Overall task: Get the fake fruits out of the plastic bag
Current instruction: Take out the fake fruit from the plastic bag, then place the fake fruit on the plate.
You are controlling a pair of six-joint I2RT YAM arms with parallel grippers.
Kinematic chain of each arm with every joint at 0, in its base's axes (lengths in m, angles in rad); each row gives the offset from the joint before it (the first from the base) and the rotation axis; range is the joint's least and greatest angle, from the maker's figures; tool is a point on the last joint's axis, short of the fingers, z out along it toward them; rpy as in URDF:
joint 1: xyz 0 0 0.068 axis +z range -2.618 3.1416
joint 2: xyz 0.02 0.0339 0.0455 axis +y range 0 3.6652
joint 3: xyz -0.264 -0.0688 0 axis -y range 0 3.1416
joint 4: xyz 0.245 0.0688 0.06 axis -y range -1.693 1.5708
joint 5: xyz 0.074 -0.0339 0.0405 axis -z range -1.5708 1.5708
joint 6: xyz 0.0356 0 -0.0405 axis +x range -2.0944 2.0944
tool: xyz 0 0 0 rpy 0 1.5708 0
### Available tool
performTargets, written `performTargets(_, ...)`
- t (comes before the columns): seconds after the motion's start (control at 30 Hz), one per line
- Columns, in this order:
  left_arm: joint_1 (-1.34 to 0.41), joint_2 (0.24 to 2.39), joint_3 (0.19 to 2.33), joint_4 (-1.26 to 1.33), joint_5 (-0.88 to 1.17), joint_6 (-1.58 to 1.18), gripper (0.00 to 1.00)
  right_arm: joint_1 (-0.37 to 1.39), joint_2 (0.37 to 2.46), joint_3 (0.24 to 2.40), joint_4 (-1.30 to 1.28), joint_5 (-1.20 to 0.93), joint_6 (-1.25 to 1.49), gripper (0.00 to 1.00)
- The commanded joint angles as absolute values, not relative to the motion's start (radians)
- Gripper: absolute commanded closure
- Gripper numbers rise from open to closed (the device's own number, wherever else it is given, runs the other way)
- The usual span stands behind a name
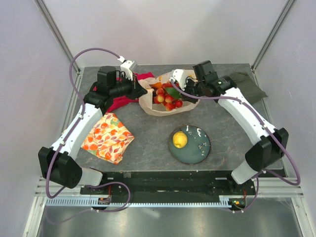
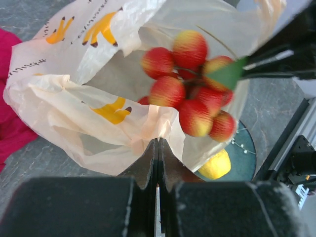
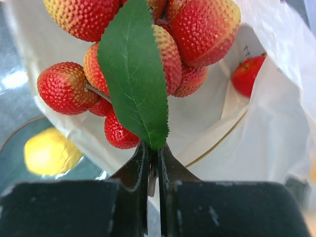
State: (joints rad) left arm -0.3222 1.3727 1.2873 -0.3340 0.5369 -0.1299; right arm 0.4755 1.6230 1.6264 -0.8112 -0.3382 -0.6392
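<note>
The bunch of red berries [image 1: 170, 101] [image 2: 192, 94] [image 3: 64, 86] sits at the open mouth of the plastic bag [image 1: 148, 106] [image 2: 64, 98] [image 3: 276, 123]. It hangs by its green leaf [image 1: 173, 92] [image 2: 229, 74] [image 3: 133, 69]. The right gripper [image 1: 181, 91] [image 3: 153, 148] reaches in from the right, and its jaws are pressed together on the tip of that leaf. The pictures do not show whether the berries are fully clear of the bag.

The bag lies at the far middle of the table [image 1: 148, 143], crumpled, with its mouth gaping upward. Deeper inside it, the right wrist view shows a red apple [image 3: 249, 74] against the pale film.

The left gripper [image 1: 143, 91] [image 2: 158, 143] comes in from the left. Its jaws are closed tight with a fold of the bag's rim pinched between the tips.

One yellow fruit [image 1: 179, 139] [image 2: 215, 165] [image 3: 49, 153] lies outside the bag. It rests on the left part of a round teal plate [image 1: 197, 150] [image 2: 244, 143], nearer than the bag and a little to the right.

A red cloth [image 1: 121, 102] [image 2: 12, 128] lies just left of the bag, partly under the left arm. A cloth printed with orange flowers [image 1: 107, 137] lies on the near left of the table, well apart from the bag. A dark green cloth [image 1: 249, 84] lies at the far right corner, behind the right arm.
</note>
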Motion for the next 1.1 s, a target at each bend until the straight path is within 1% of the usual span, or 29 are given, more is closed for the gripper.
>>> performTargets(0.0,-0.324,1.368,1.319,-0.299,0.5,-0.149,0.98,0.477,1.445,1.646,-0.847,-0.371,-0.609,1.0)
performTargets(0.13,-0.324,1.355,1.304,-0.296,0.523,-0.176,0.98,0.477,1.338,1.669,-0.851,-0.335,-0.5,1.0)
performTargets(0.23,-0.324,1.329,1.299,-0.293,0.514,-0.158,0.98,0.483,1.263,1.661,-0.909,-0.337,-0.497,1.0)
performTargets(0.33,-0.324,1.31,1.299,-0.302,0.506,-0.121,0.99,0.486,1.165,1.577,-1.007,-0.333,-0.555,1.0)
performTargets(0.47,-0.322,1.299,1.308,-0.302,0.485,-0.101,0.99,0.488,1.033,1.34,-1.022,-0.252,-0.643,1.0)
performTargets(0.63,-0.313,1.301,1.331,-0.308,0.506,-0.129,0.98,0.486,0.927,1.181,-1.02,-0.219,-0.605,1.0)
performTargets(0.83,-0.314,1.325,1.348,-0.324,0.523,-0.127,0.98,0.473,0.891,0.991,-0.936,-0.201,-0.568,1.0)
performTargets(0.93,-0.314,1.348,1.351,-0.325,0.525,-0.126,0.98,0.46,0.931,0.962,-0.875,-0.163,-0.552,1.0)
performTargets(1.07,-0.314,1.373,1.376,-0.327,0.528,-0.126,0.99,0.445,0.985,0.953,-0.865,-0.163,-0.561,1.0)
